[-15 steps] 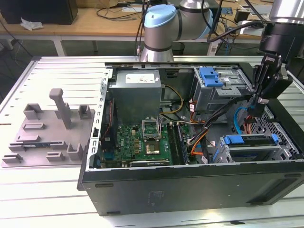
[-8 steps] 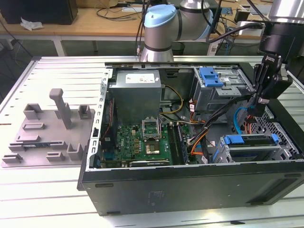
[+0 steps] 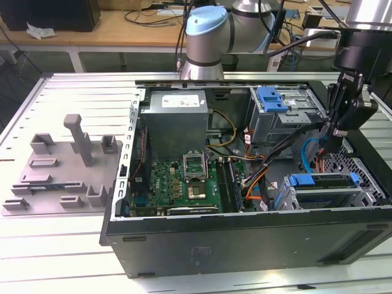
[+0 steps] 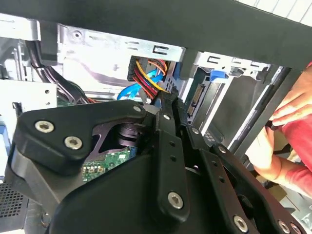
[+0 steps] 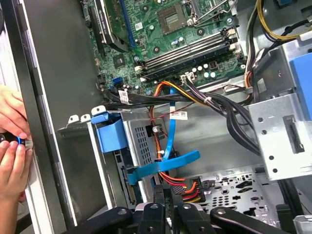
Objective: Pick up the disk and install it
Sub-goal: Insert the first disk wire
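The disk [image 3: 323,182], silver in a bright blue carrier frame, sits in the drive cage at the front of the open computer case [image 3: 245,239], on the exterior view's right. In the first wrist view the disk's blue carrier tab [image 5: 108,132] sticks out of that cage. My gripper [image 3: 326,141] hangs just above and behind the cage, over the orange and blue cables, apart from the disk. In both wrist views my gripper [image 5: 166,194] [image 4: 171,105] has its black fingers nearly closed on the red, orange and yellow power cable.
A second blue carrier [image 3: 272,98] sits in the upper bay. The motherboard [image 3: 184,184], power supply [image 3: 177,116] and cable bundles [image 5: 195,97] lie inside the case. A grey fixture plate [image 3: 61,171] lies at the exterior view's left. A person's hands [image 5: 12,141] are at the case wall.
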### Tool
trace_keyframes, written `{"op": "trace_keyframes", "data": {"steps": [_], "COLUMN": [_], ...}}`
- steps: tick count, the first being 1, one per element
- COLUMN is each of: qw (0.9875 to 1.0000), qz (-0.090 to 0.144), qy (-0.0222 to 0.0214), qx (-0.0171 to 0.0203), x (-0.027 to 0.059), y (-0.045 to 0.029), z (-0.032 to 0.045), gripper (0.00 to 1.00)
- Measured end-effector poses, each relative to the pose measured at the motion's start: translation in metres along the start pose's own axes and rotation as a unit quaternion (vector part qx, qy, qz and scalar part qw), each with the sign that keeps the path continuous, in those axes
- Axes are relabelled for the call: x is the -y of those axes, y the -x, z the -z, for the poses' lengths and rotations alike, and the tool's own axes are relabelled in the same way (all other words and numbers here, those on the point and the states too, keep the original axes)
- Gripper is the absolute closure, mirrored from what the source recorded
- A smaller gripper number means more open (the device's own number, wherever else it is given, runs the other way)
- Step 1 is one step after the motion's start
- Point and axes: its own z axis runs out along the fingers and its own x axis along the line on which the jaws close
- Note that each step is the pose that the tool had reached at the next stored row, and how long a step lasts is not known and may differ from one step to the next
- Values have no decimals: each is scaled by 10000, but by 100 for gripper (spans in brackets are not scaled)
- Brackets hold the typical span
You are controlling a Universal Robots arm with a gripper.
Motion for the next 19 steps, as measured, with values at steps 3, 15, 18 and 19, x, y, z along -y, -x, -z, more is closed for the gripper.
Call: {"op": "trace_keyframes", "data": {"steps": [3,15,18,19], "qw": [10000,9990,9987,9986], "qz": [-15,-59,-61,-62], "qy": [-39,-120,-117,-116], "qx": [45,426,489,505], "x": [-3,-45,-49,-49], "y": [-65,-266,-308,-321], "z": [-4,-54,-63,-66], "gripper": [84,84,84,84]}}
